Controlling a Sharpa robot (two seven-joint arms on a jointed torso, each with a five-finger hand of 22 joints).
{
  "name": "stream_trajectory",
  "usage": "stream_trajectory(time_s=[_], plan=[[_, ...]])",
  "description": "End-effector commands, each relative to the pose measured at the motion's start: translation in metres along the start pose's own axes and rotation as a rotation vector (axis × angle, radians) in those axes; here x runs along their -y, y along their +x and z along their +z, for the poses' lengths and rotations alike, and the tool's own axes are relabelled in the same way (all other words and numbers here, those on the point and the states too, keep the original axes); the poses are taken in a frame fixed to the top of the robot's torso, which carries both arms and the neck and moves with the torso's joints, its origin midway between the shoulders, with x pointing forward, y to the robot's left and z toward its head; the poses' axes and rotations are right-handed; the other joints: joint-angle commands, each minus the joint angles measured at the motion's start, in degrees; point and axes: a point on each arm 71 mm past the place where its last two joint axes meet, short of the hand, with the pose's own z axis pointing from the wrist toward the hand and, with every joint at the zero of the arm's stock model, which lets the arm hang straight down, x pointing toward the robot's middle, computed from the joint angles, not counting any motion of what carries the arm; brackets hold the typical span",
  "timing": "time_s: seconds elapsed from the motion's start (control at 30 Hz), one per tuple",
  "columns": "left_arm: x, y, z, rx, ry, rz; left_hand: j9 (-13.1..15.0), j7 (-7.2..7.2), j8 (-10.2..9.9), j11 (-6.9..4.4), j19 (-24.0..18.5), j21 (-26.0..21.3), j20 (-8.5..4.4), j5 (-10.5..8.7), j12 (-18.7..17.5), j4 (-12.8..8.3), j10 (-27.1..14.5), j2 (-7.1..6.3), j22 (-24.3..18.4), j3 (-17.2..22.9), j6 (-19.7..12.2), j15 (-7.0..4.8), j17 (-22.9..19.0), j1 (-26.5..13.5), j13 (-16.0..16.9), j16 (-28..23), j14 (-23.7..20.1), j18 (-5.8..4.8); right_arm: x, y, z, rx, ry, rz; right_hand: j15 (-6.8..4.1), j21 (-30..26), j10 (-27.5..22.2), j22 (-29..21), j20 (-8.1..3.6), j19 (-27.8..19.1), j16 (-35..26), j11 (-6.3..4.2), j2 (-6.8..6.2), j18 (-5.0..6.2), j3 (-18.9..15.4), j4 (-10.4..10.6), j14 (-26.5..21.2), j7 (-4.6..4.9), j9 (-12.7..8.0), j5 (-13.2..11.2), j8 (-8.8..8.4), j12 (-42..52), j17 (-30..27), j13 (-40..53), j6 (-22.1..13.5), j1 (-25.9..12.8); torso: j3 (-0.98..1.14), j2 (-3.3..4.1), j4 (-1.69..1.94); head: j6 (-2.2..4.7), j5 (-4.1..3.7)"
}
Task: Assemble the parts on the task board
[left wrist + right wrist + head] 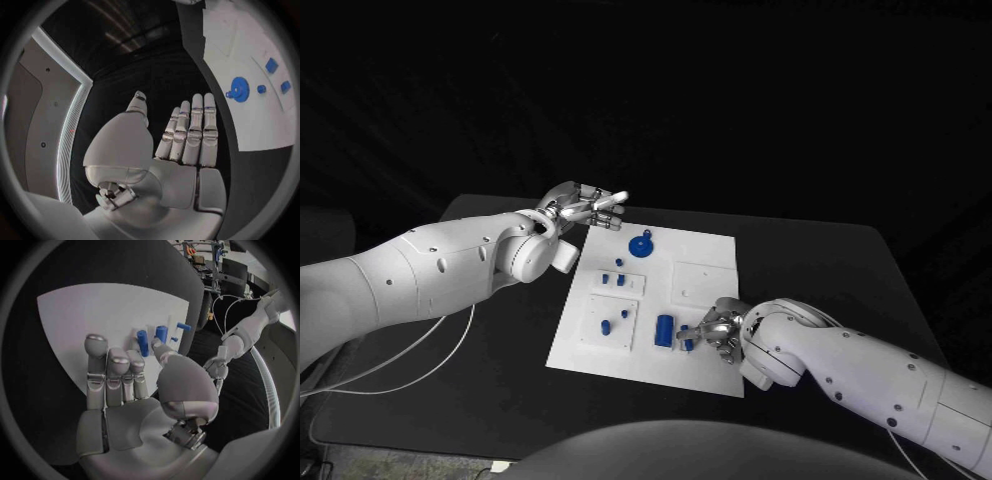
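L hand (589, 208) spread wide, holding nothing, off task board's (711, 240) far-left corner; R hand (714, 326) fingers apart, empty, over board's right edge by blue cylinder (665, 330)

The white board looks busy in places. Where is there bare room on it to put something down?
The task board's far right corner, beyond the raised square, is bare, as is the strip along its near edge left of the right hand. It is crowded down the left-middle, from the blue gear to the blue cylinder.
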Motion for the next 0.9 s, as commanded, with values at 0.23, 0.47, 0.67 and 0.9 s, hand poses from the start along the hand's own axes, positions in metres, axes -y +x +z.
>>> stream_trajectory(time_s=[0.23, 0.47, 0.67, 0.9], plan=[[0.0007, 0.001, 0.0, -0.015, 0.003, 0.003, 0.0, 0.07, 0.2, -0.02, -0.5, 0.1, 0.06, -0.2, 0.0, 0.6, -0.5, -0.18, 0.0, 0.1, -0.1, -0.17, 0.1, 0.1, 0.1, -0.2, -0.3, 0.1, 0.0011, 0.0002, -0.0041, -0.006, -0.024, 0.002, -0.13, -0.3, -0.1, -0.2, -0.23, 2.6, -0.3, 0.42, -2.57, -0.34, 2.4, 2.7, 0.2, 0.28, 0.1, 2.3, -0.13, -0.2, 0.0, -0.2, 0.2, -3.1, -0.03, -0.01, 0.01, 0.01, 0.01], [0.0004, -0.0002, -0.0006, -0.013, 0.002, 0.004, 0.0, 0.14, 0.2, -0.03, -0.6, 0.1, 0.07, -0.21, 0.0, 0.8, -0.5, -0.37, 0.0, 0.1, -0.2, -0.17, 0.1, 0.1, 0.1, -0.2, -0.3, 0.1, 0.0038, -0.0012, -0.0048, -0.005, -0.022, 0.004, -0.13, -0.3, -0.1, -0.3, -0.22, 2.6, -0.4, 0.42, -2.66, -0.32, 2.6, 3.1, 0.2, 0.29, 0.1, 2.3, -0.12, -0.2, -0.1, -0.3, 0.2, -3.3, -0.03, 0.02, 0.03, -0.01, -0.08], [0.0002, -0.0006, -0.0008, -0.012, 0.001, 0.005, 0.0, 0.17, 0.2, -0.02, -0.6, 0.1, 0.07, -0.18, 0.0, 0.8, -0.5, -0.41, 0.0, 0.2, -0.3, -0.15, 0.1, 0.3, 0.1, -0.2, -0.3, 0.1, 0.005, -0.0008, -0.0053, -0.013, -0.021, -0.002, -0.21, -0.2, 0.0, -0.3, -0.25, 2.6, -0.4, 0.29, -0.75, -0.41, 2.5, -0.5, 0.2, 0.12, 0.3, 1.8, -0.12, 0.0, -0.1, -0.2, 0.3, -0.4, -0.05, 0.0, 0.05, -0.01, -0.08], [0.0, -0.0008, -0.0009, -0.012, -0.001, 0.006, 0.0, 0.17, 0.2, -0.02, -0.6, 0.1, 0.07, -0.18, 0.0, 0.8, -0.5, -0.42, 0.0, 0.2, -0.3, -0.15, 0.1, 0.3, 0.1, -0.2, -0.3, 0.1, 0.0062, 0.002, -0.0067, -0.031, -0.029, -0.012, -0.17, -0.1, 0.0, -0.2, -0.26, 2.6, -0.4, 0.26, 1.38, -0.56, -2.8, -5.9, 0.3, -0.03, -0.2, 3.3, -0.16, 0.2, -0.1, -0.2, 0.5, 2.2, -0.04, 0.0, 0.05, -0.02, 0.01]])
